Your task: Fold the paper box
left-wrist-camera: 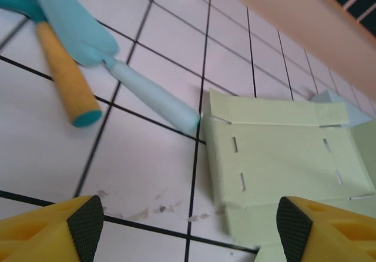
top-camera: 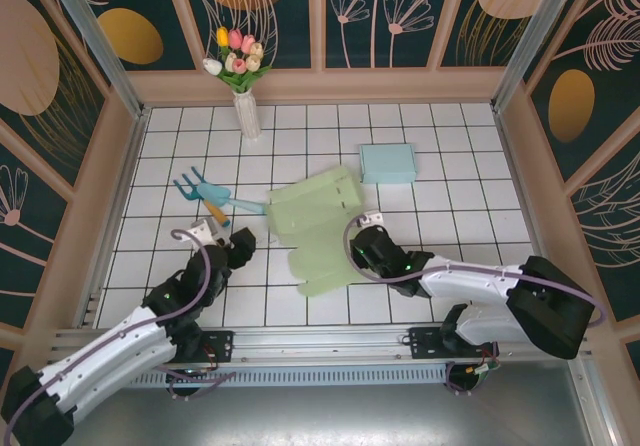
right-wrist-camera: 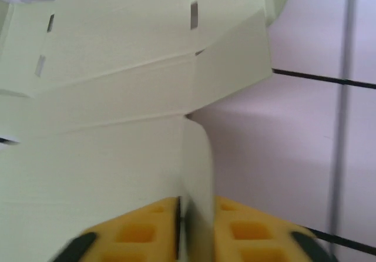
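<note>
Top external: we note the pale green paper box [top-camera: 312,224] lying partly unfolded on the white tiled table [top-camera: 470,166], between our two arms. Right wrist: our right gripper [right-wrist-camera: 197,218] is opening around a thin upright flap at the sheet's edge. Left wrist: our left gripper [left-wrist-camera: 189,225] hangs with jaws spread wide, holding nothing, near the box's corner. A blue trowel [left-wrist-camera: 88,37] lies with its handle end just beside that corner.
</note>
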Controlling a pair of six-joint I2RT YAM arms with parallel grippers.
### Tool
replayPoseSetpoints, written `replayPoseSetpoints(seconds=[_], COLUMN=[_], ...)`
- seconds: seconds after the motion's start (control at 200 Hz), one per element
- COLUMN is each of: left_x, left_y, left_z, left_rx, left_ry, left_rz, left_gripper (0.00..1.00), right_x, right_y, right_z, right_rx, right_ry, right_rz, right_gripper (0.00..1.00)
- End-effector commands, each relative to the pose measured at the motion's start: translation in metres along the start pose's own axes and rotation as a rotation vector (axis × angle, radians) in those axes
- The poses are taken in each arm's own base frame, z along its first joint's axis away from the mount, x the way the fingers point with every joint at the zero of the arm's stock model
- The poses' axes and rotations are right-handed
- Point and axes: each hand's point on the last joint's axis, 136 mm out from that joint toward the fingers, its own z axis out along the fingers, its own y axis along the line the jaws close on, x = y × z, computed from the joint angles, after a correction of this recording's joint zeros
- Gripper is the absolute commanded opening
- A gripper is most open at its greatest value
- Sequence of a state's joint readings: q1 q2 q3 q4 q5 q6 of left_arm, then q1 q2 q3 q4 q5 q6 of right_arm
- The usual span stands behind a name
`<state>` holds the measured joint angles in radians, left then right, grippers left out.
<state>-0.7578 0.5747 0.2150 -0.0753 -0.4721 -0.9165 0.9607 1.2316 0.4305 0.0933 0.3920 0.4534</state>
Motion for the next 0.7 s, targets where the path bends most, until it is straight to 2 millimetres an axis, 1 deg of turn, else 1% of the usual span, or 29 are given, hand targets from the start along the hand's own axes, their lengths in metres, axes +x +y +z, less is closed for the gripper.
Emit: replayPoseSetpoints(seconds=[0.0,0.035,0.12,0.225,0.295,0.375,0.455,0.54,0.565,0.636,0.691], left_x=[0.006,0.011,0.022,0.028,0.026,0.021,0.015,0.014,0.014,0.014,0.018], left_y=[-0.03,-0.035,-0.049,-0.06,-0.071,-0.081,-0.081,-0.072,-0.069,-0.062,-0.065], left_z=[0.012,0.016,0.028,0.044,0.056,0.071,0.089,0.107,0.111,0.119,0.123], left_rx=[0.115,0.129,0.173,0.158,0.148,0.12,0.071,0.033,0.022,-0.008,0.01], left_ry=[0.039,0.058,0.104,0.132,0.134,0.125,0.129,0.144,0.147,0.135,0.142], left_rz=[0.012,0.018,0.026,0.057,0.092,0.151,0.193,0.191,0.194,0.197,0.198], left_gripper=[0.79,0.79,0.8,0.81,0.82,0.81,0.77,0.74,0.73,0.71,0.7], right_x=[-0.006,-0.012,-0.026,-0.049,-0.064,-0.076,-0.087,-0.096,-0.098,-0.102,-0.104], right_y=[-0.021,-0.017,-0.011,-0.003,0.001,0.004,0.003,-0.001,-0.003,-0.005,-0.005], right_z=[-0.007,-0.009,-0.014,-0.022,-0.03,-0.04,-0.051,-0.063,-0.066,-0.072,-0.075], right_rx=[0.099,0.088,0.084,0.074,0.062,0.041,0.021,0.01,0.008,0.001,-0.003], right_ry=[-0.045,-0.056,-0.089,-0.147,-0.192,-0.241,-0.296,-0.352,-0.363,-0.381,-0.389], right_rz=[0.042,0.041,0.038,0.045,0.059,0.081,0.108,0.123,0.124,0.123,0.122], right_gripper=[0.35,0.41,0.48,0.49,0.5,0.5,0.51,0.51,0.53,0.54,0.54])
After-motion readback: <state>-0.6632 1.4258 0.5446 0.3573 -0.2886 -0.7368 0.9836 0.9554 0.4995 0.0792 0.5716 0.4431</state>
